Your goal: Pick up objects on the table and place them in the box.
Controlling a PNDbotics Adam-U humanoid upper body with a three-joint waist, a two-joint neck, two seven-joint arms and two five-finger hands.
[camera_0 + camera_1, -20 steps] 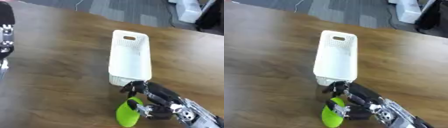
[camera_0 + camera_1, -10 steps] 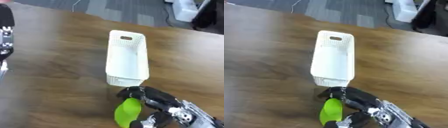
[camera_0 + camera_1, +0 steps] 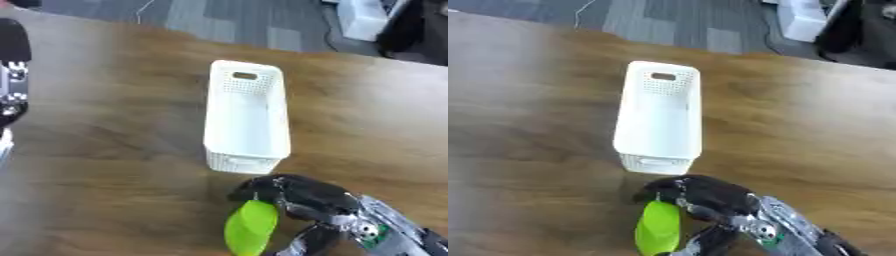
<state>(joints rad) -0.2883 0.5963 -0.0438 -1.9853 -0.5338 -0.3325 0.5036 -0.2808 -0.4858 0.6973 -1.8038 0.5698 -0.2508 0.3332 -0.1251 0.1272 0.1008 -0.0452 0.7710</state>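
A long white perforated box [image 3: 246, 115] lies on the wooden table [image 3: 105, 150], its short end toward me, nothing visible inside. Just below its near end, a bright green oval object [image 3: 251, 227] is held by my right hand [image 3: 302, 197], whose black fingers curl over its top while the thumb reaches under from the lower right. The green object hangs close to the table, a short way in front of the box. At the left edge of the left eye view, my left hand [image 3: 10, 75] rests idle, well away from the box.
Grey carpet and a white and black piece of equipment [image 3: 367, 20] lie beyond the table's far edge. Bare wood surrounds the box on both sides.
My right hand has moved its thumb off the front of the green object and its fingers now sit over its top. The whole picture has shifted, so the camera has moved.
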